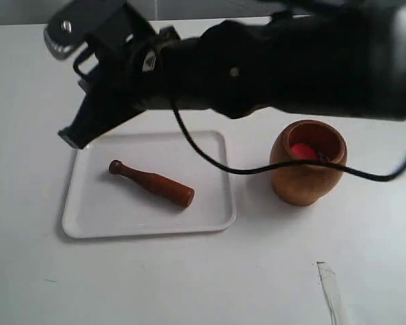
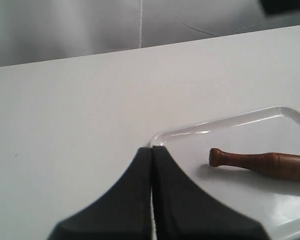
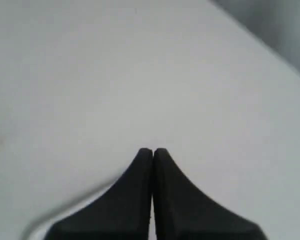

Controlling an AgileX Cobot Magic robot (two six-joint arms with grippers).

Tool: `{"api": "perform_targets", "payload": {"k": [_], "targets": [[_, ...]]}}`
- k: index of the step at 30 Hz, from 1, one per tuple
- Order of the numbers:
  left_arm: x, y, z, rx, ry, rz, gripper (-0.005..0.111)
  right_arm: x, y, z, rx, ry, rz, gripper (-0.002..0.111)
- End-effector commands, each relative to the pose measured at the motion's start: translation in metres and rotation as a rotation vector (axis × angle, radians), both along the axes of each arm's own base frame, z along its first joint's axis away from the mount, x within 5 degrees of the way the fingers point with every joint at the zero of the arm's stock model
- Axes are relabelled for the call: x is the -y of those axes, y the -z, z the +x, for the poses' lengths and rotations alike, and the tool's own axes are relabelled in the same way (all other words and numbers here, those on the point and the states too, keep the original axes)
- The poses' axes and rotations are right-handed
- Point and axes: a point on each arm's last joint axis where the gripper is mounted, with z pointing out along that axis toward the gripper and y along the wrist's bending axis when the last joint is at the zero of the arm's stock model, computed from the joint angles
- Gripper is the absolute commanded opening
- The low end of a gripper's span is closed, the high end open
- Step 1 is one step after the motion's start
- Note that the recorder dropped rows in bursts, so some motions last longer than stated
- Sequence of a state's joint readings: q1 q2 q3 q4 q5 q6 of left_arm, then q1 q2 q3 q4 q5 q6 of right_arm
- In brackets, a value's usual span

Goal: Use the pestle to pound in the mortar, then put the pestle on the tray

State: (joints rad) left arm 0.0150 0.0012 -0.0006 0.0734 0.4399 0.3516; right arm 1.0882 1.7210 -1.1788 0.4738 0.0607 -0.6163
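– Black robot arm point(image 1: 291, 61) up front; whose gripper is on it?
– Left gripper point(image 1: 71, 137), jaws pressed together, holding nothing, up in the air, clear of the tray.
– Pestle point(image 1: 152, 183)?
– Lying flat on the tray. Just beside the tray, rightward, stands the mortar point(image 1: 304, 183), something red point(image 1: 302, 150) inside.
– Right gripper point(image 3: 152, 150)?
– Closed too, empty, above bare desk.

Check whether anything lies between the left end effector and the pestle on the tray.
Nothing visible does. The left end effector, closed, is up in the air, clear of the tray, and only air and bare tray floor separate it from the knob end of the pestle.
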Motion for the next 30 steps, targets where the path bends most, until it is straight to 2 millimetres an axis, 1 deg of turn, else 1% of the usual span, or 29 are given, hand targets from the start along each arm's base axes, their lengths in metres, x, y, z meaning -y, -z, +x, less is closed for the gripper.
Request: {"api": "perform_targets", "payload": {"k": [1, 4, 7, 8, 11, 14, 15, 16, 19, 25, 28, 29, 30], "targets": [[0.001, 0.000, 0.000, 0.004, 0.006, -0.015, 0.000, 0.043, -0.056, -0.039, 0.189, -0.025, 0.178, 0.000], [0.001, 0.000, 0.000, 0.004, 0.006, -0.015, 0.000, 0.083, -0.071, -0.068, 0.269, -0.018, 0.312, 0.000], [0.001, 0.000, 0.000, 0.004, 0.006, -0.015, 0.000, 0.121, -0.074, -0.089, 0.294, -0.013, 0.394, 0.000], [0.001, 0.000, 0.000, 0.004, 0.006, -0.015, 0.000, 0.134, -0.073, -0.093, 0.279, -0.008, 0.408, 0.000], [0.001, 0.000, 0.000, 0.004, 0.006, -0.015, 0.000, 0.163, -0.065, -0.105, 0.212, -0.008, 0.424, 0.000], [0.001, 0.000, 0.000, 0.004, 0.006, -0.015, 0.000, 0.185, -0.058, -0.115, 0.125, -0.014, 0.442, 0.000], [0.001, 0.000, 0.000, 0.004, 0.006, -0.015, 0.000, 0.190, -0.055, -0.118, 0.112, -0.018, 0.438, 0.000], [0.001, 0.000, 0.000, 0.004, 0.006, -0.015, 0.000, 0.199, -0.051, -0.122, 0.111, -0.026, 0.444, 0.000], [0.001, 0.000, 0.000, 0.004, 0.006, -0.015, 0.000, 0.213, -0.054, -0.127, 0.122, -0.031, 0.482, 0.000], [0.001, 0.000, 0.000, 0.004, 0.006, -0.015, 0.000, 0.222, -0.060, -0.131, 0.128, -0.039, 0.517, 0.000], [0.001, 0.000, 0.000, 0.004, 0.006, -0.015, 0.000, 0.227, -0.049, -0.134, 0.097, -0.048, 0.474, 0.000], [0.001, 0.000, 0.000, 0.004, 0.006, -0.015, 0.000, 0.233, -0.043, -0.130, 0.088, 0.003, 0.487, 0.000], [0.001, 0.000, 0.000, 0.004, 0.006, -0.015, 0.000, 0.240, -0.031, -0.123, 0.066, 0.092, 0.507, 0.000]]}}
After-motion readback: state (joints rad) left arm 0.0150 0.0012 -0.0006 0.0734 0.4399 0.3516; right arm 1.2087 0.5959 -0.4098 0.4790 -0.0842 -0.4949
